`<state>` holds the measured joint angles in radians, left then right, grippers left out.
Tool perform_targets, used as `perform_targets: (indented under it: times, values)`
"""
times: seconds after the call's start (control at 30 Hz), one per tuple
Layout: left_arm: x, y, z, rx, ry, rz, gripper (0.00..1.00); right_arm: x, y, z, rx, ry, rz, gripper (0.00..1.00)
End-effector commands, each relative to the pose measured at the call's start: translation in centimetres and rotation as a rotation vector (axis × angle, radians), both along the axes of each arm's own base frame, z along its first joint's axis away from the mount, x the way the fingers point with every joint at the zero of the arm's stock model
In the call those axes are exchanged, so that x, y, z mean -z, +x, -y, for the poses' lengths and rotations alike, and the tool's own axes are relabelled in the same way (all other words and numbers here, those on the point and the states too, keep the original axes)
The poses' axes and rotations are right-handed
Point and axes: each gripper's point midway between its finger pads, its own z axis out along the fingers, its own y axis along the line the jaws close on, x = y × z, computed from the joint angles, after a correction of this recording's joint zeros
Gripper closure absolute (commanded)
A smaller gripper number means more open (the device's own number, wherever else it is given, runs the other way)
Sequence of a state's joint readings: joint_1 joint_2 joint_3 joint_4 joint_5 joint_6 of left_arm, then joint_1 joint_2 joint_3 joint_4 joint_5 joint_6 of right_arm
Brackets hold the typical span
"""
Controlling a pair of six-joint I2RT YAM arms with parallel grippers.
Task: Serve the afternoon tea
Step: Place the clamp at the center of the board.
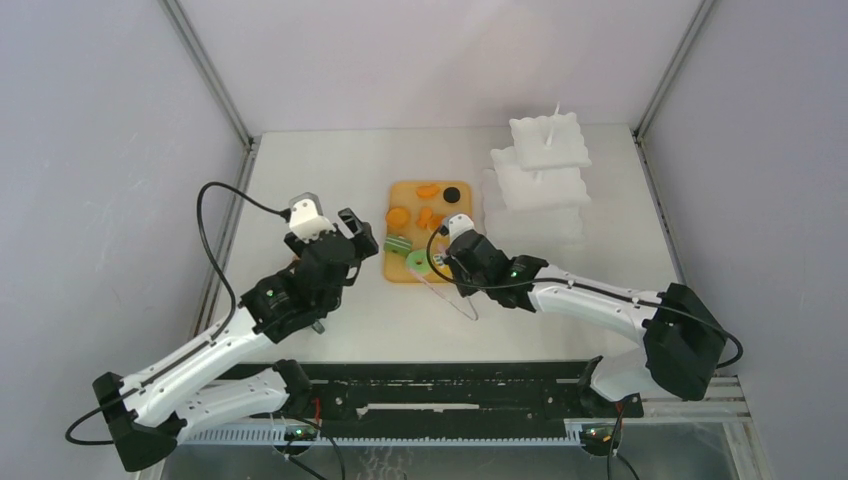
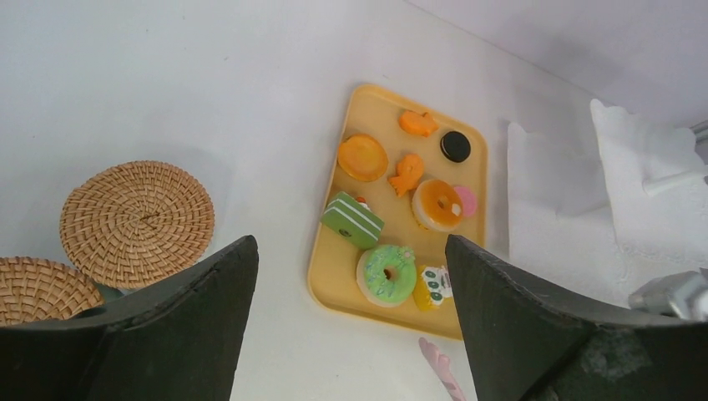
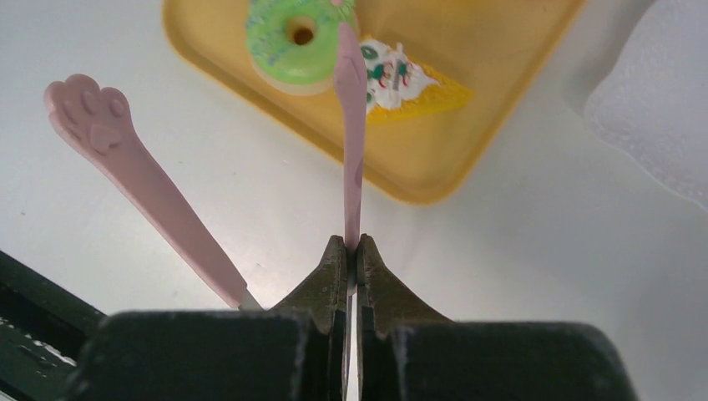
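Seen from above, the right gripper (image 1: pixel 447 262) sits at the near edge of the yellow tray (image 1: pixel 402 195), closer to it than the left gripper (image 1: pixel 345 232), whose arm reaches in from the left. On the left wrist camera the jaws are spread wide and empty, with two woven coasters (image 2: pixel 138 219) off to the left. On the right wrist camera the jaws are pinched on one blade of the pink tongs (image 3: pixel 351 150), which points straight ahead over the green donut (image 3: pixel 299 38).

Left arm (image 1: pixel 200 362) and right arm (image 1: pixel 590 296): white link shells joined by black joint housings, each on a black base. A black cable (image 1: pixel 199 205) loops along each arm. Green indicator lights (image 1: pixel 512 270) mark the joints. Left claw (image 2: pixel 351 246) and right claw (image 3: pixel 351 244): two matte black, wedge-shaped fingers each, behind a white wrist block.
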<state>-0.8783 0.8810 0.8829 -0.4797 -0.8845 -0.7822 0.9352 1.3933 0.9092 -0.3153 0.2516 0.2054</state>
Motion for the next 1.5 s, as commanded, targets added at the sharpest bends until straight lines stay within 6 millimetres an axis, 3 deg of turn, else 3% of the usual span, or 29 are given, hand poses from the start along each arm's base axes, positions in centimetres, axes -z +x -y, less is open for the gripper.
perform_targets:
  times: [0.0,0.43,0.7,0.93,1.1,1.23,1.3,1.37,1.47]
  values:
    - [-2.3,0.2,-0.4,-0.011,-0.043,0.069,0.13,0.6,-0.7,0.2,-0.039,-0.003,-0.04,1.0]
    - [-1.6,0.4,0.1,0.006,-0.043,0.074,0.13,5.1,-4.1,-7.2,-0.338,-0.082,-0.108,0.99]
    - [-1.4,0.4,-0.8,-0.026,-0.033,0.084,0.11,5.7,-2.8,-10.8,-0.403,-0.087,-0.091,0.94]
    - [-1.2,0.0,-2.0,-0.054,-0.041,0.094,0.1,6.0,-1.5,-11.4,-0.38,-0.061,-0.079,0.53]
    - [-1.9,-0.2,-3.0,-0.077,-0.032,0.103,0.06,4.4,-1.4,-11.3,-0.371,-0.027,-0.027,0.25]
    - [-3.6,-0.6,-3.9,-0.083,-0.036,0.137,0.01,1.7,-1.8,-11.0,-0.366,0.02,0.056,0.23]
    - [-4.7,-0.9,-4.2,-0.059,-0.035,0.168,0.0,0.1,-2.2,-10.7,-0.36,0.05,0.109,0.16]
    - [-5.9,-1.2,-3.9,-0.007,-0.044,0.217,0.0,-2.0,-2.4,-10.4,-0.344,0.116,0.165,0.01]
    - [-7.9,-1.9,-2.9,0.11,-0.062,0.31,0.0,-4.3,-3.2,-9.7,-0.359,0.196,0.218,0.0]
